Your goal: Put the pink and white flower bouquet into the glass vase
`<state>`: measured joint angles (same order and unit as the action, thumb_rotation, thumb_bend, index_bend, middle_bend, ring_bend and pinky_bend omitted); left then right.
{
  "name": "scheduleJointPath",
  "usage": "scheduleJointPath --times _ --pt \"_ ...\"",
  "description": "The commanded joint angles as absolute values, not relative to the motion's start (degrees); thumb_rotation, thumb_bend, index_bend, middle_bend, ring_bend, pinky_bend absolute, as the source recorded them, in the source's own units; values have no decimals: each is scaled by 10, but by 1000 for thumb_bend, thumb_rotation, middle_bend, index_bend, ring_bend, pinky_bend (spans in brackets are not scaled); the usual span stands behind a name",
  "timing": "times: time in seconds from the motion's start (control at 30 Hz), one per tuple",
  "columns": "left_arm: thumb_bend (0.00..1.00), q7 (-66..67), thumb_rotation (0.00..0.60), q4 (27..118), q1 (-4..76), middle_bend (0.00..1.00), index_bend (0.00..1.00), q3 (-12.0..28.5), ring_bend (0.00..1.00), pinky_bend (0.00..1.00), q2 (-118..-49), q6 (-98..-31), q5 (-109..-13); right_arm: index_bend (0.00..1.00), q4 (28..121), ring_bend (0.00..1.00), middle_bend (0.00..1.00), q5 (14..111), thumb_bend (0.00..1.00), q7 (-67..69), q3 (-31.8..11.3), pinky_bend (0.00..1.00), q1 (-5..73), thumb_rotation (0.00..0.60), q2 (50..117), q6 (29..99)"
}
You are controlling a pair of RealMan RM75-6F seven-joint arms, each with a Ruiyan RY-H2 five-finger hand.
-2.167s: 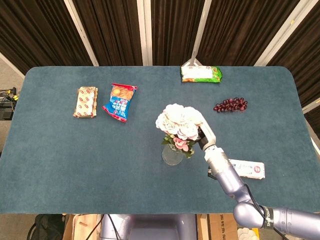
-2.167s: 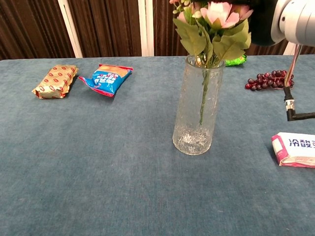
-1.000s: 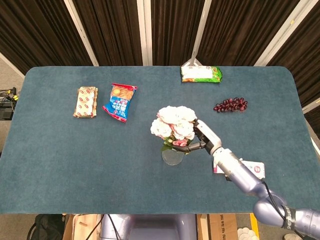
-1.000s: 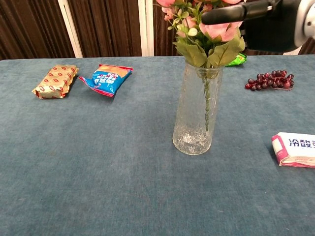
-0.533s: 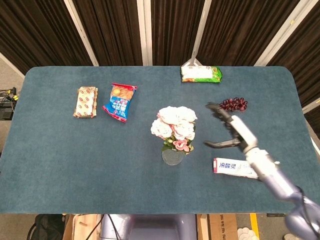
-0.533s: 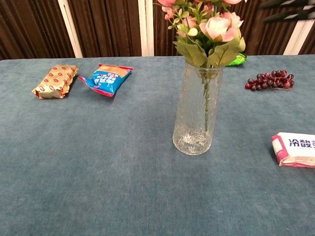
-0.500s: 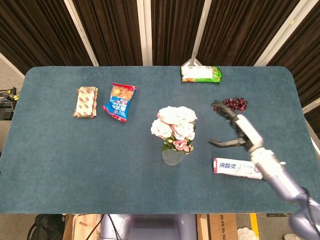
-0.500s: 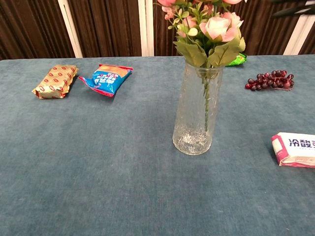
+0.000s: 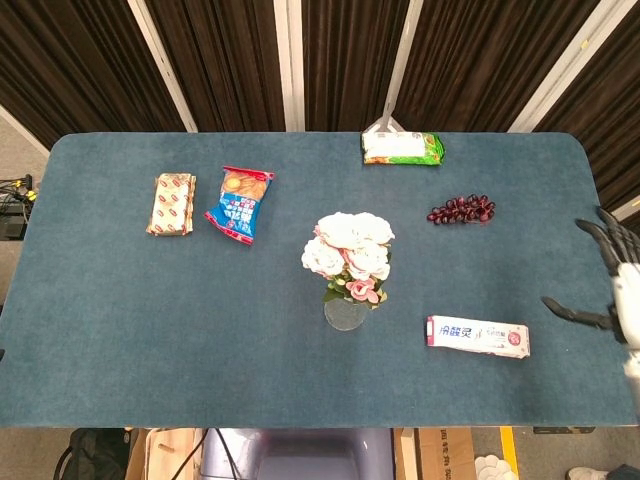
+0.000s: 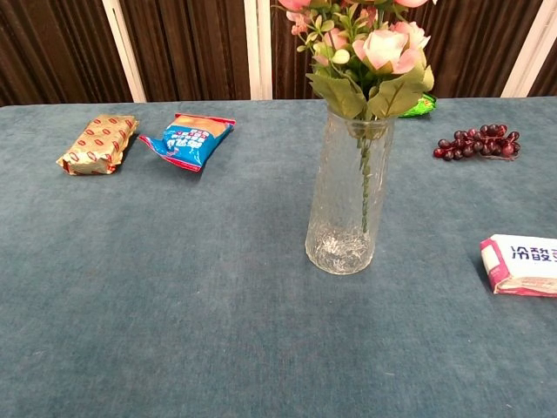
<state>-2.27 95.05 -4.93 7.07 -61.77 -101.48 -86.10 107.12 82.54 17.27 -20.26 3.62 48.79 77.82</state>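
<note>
The pink and white flower bouquet [image 9: 349, 254] [image 10: 370, 50] stands in the glass vase [image 9: 345, 313] [image 10: 347, 196] near the middle of the table, its stems down inside the glass. My right hand [image 9: 612, 280] shows only in the head view, at the far right edge over the table's right end, fingers spread and holding nothing. It is well clear of the vase. My left hand appears in neither view.
On the blue table [image 9: 120, 300] lie a gold snack pack [image 9: 171, 203] [image 10: 97, 144], a blue chip bag [image 9: 240, 203] [image 10: 186, 139], a green packet [image 9: 402, 148], purple grapes [image 9: 461, 209] [image 10: 475, 142] and a toothpaste box [image 9: 477, 336] [image 10: 522, 265] right of the vase.
My right hand let go of the bouquet, which now stands in the vase, and drew back to the right, to over the table's right end and out of the chest view.
</note>
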Motion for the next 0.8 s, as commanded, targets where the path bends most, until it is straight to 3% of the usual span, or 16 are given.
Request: scheduleJointPath --times 0.03,0.2,0.43,0.8 --pt "178 -33 600 951 -52 0 139 71 0 55 -613 -1016 -857 151 1062 0 28 894 134 79 -140 0 -26 600 521 876" --pt "178 -47 600 949 -57 0 131 74 0 55 -607 -1020 -850 151 1047 0 28 943 134 -17 -102 0 -44 600 547 911" --pt "178 -53 600 946 -59 0 124 73 0 39 -599 -1015 -847 151 1047 0 28 949 134 -34 -65 0 -42 600 546 884" --pt "178 -31 600 950 -50 0 121 67 0 29 -592 -986 -840 151 1031 0 27 918 134 -30 -54 0 -33 600 545 872"
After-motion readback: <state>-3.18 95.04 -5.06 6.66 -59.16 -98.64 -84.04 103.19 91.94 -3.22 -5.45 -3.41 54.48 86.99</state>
